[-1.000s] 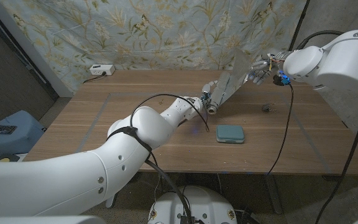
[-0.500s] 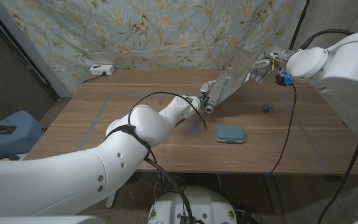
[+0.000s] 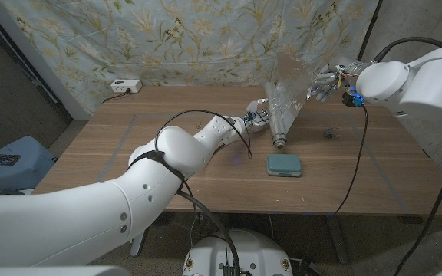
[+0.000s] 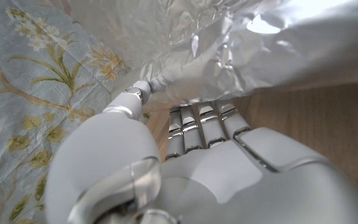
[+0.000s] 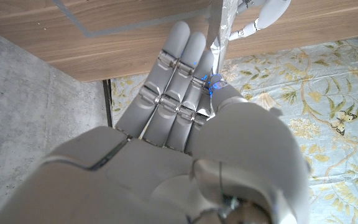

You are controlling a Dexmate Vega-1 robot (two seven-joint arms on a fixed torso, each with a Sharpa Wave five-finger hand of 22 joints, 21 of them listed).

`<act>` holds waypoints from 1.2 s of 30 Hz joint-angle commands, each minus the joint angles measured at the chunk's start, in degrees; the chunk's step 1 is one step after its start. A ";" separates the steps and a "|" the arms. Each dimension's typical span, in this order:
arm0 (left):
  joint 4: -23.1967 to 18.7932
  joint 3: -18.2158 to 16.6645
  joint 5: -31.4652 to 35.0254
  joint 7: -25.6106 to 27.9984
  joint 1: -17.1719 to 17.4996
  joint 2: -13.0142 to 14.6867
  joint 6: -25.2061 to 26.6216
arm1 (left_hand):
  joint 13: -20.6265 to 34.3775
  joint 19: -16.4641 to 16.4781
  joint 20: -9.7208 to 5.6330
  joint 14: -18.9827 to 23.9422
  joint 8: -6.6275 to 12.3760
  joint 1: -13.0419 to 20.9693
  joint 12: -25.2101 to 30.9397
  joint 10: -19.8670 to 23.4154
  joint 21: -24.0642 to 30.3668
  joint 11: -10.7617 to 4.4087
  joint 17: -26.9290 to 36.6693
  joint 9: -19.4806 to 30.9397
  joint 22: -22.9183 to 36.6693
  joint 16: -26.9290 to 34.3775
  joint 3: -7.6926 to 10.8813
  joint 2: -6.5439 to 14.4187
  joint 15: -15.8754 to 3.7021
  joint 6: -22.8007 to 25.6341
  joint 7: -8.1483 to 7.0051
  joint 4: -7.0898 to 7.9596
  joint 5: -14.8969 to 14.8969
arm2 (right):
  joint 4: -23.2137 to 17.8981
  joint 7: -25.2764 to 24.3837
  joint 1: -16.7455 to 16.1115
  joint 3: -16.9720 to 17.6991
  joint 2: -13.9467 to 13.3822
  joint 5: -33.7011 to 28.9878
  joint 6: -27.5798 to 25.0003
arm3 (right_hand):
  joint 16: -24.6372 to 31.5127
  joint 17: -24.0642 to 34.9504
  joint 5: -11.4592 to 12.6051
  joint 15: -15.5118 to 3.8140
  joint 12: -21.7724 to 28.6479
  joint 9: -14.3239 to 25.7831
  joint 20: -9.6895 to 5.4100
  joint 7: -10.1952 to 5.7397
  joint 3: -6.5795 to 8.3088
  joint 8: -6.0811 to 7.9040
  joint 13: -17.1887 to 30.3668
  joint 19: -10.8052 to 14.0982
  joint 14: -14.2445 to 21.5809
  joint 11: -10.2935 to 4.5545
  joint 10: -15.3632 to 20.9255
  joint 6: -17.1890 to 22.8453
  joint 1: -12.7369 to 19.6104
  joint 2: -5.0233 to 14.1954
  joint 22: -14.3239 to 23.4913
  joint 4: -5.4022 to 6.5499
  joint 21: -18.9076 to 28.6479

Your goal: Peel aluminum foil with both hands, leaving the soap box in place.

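Mid-peel, I hold the foil (image 3: 284, 107) stretched between my left hand (image 3: 256, 117) and right hand (image 3: 323, 82), both pinching it; next, pull apart, clear of the soap box (image 3: 284, 164).

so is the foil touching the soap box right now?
Apart. In the head view the foil hangs between both robot hands, its lowest end at the roll, with bare table between that and the soap box.

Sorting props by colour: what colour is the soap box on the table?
Teal, a muted blue-green; the soap box shows best in the head view.
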 commanded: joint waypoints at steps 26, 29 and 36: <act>0.01 1.24 -8.98 1.95 1.19 -0.18 0.81 | 0.75 -0.84 1.58 -2.37 -3.19 -4.67 -2.48 -6.04 -0.86 3.52 0.00 0.57 0.22 -1.03 -2.63 -1.75 2.89 -7.27 1.42 2.75 -2.39 | 0.02 0.90 10.02 -9.37 -0.44 0.62 -0.73 | -0.31 0.35 0.45 -0.67 -0.07 0.41 -0.22 0.67 0.21 -0.27 0.47 -0.09 1.05 -0.04 0.66 1.27 0.66 -0.10 -0.01 -0.07 1.14; 0.01 1.81 -10.20 2.11 1.49 -0.21 0.92 | 0.77 -0.69 1.62 -2.64 -3.43 -5.27 -2.75 -6.72 -0.90 3.66 -0.06 0.55 0.20 -1.22 -2.96 -2.13 3.22 -7.93 1.47 2.86 -2.64 | -0.07 0.46 11.49 -10.54 -0.88 1.59 -0.73 | -0.35 0.40 0.45 -0.67 -0.06 0.39 -0.29 0.64 0.23 -0.32 0.56 0.01 1.03 -0.07 0.63 1.28 0.68 -0.13 -0.01 -0.10 1.24; 0.01 3.00 -11.71 2.29 1.64 -0.30 0.61 | 0.81 -0.75 1.76 -3.11 -3.54 -6.56 -2.93 -7.20 -1.11 3.65 -0.13 0.51 0.19 -1.54 -3.70 -2.90 3.48 -8.36 1.53 3.16 -3.21 | -0.16 -0.41 13.67 -12.37 -1.74 3.30 -0.73 | -0.42 0.47 0.46 -0.65 -0.04 0.45 -0.28 0.72 0.25 -0.40 0.69 0.10 1.18 0.12 0.72 1.36 0.72 -0.15 -0.03 -0.10 1.46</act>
